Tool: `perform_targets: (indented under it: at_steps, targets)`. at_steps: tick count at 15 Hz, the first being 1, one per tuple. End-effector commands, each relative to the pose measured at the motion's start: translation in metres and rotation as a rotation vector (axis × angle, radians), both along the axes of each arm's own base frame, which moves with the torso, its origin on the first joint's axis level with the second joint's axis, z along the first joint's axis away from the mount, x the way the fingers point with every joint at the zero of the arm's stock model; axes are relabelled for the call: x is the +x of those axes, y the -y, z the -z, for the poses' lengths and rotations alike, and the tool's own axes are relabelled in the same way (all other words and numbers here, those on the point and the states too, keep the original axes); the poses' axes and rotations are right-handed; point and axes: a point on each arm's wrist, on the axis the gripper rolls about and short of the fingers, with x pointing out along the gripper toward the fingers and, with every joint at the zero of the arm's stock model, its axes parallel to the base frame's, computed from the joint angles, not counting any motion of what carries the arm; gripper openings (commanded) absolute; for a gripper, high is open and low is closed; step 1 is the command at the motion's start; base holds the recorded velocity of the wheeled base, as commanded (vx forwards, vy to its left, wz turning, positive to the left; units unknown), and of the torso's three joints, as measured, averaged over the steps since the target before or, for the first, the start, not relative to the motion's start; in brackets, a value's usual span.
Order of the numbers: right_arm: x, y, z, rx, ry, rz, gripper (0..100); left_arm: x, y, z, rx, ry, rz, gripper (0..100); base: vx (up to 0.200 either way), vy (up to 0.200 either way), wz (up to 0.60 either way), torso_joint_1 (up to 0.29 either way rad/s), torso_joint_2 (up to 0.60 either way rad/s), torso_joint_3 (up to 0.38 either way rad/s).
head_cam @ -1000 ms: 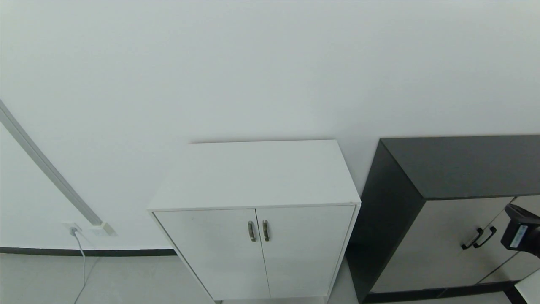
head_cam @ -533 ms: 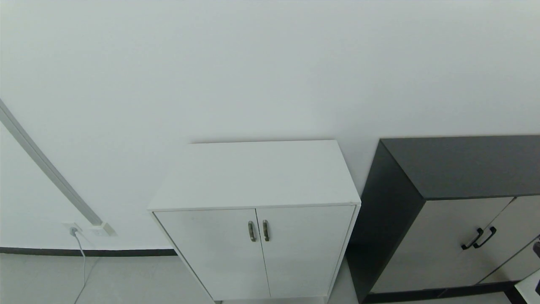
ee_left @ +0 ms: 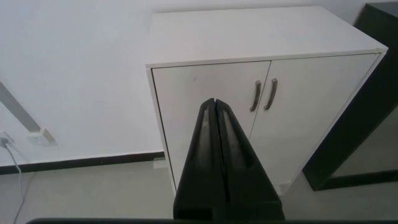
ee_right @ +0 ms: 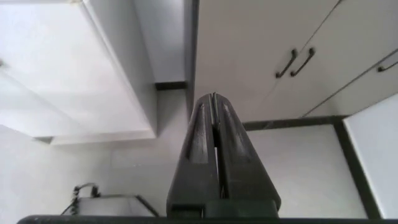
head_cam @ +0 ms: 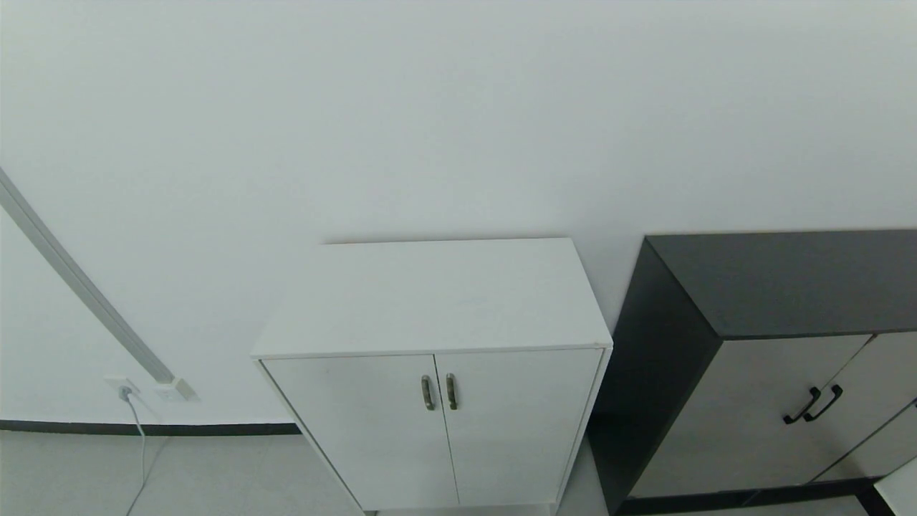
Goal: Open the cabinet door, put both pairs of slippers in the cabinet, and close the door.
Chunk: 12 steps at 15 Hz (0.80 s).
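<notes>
wall trunking [head_cam: 79, 287]: grey strip slanting down the white wall at far left, ending just beside the socket.
socket [head_cam: 123, 390]: low on the wall, plug in, cable [head_cam: 140, 451] hanging down to the floor.
left claw [ee_left: 215, 102]: fingers pressed flat together, gripping nothing; held apart from the cabinet, pointing at its left door.
cabinet [head_cam: 430, 301]: white, centre, back against the wall.
cabinet doors [head_cam: 358, 423]: both shut, flush, meeting at a centre seam.
handles [head_cam: 428, 393]: two upright metal pulls, just beside each other, one each side of the seam.
dark cabinet [head_cam: 788, 287]: right of the white one, near it with a gap between; pale doors shut, black handles [head_cam: 813, 405] paired.
right claw [ee_right: 214, 99]: fingers closed against each other, nothing held; dark cabinet's doors beyond it.
</notes>
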Motion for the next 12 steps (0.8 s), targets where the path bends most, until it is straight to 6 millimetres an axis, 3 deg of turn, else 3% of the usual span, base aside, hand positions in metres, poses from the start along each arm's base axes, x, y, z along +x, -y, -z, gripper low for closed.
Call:
perform_targets:
  at_steps: [1, 12]
  targets:
    - [-0.020, 0.001, 0.006, 0.020, 0.073, -0.048, 0, 0.000, 0.000, 0.000, 0.000, -0.001, 0.000, 0, 0.000, 0.000, 0.00, 0.000, 0.00, 0.000]
    - [-0.042, 0.002, 0.030, 0.039, 0.091, -0.137, 0, 0.000, 0.000, 0.000, 0.000, -0.001, 0.000, 0, 0.000, 0.000, 0.00, 0.000, 0.00, 0.000]
